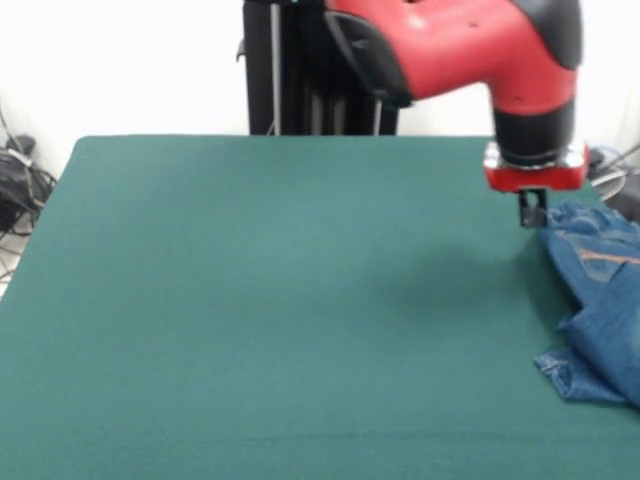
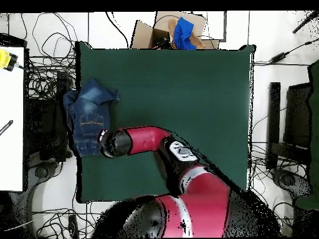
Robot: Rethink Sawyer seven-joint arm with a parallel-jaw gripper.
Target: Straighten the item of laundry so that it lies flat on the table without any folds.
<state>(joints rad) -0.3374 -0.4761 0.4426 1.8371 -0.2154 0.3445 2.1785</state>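
1. Gripper (image 1: 533, 208) hangs at about 2 o'clock in the front view, its dark tip low over the jeans' near corner; it is set closed, but we cannot tell whether it touches the denim.
2. Our red arm (image 2: 144, 139) reaches to about 9 o'clock in the overhead view, its black wrist covering part of the garment.
3. We see the jeans (image 2: 90, 115) bunched and folded at the table (image 2: 187, 81) edge, partly overhanging the green cloth, so they are far from flat.
4. We judge the main risk to be a pull toward that edge, which could drag the denim off the table.
5. Catching several layers at once could also deepen the folds.
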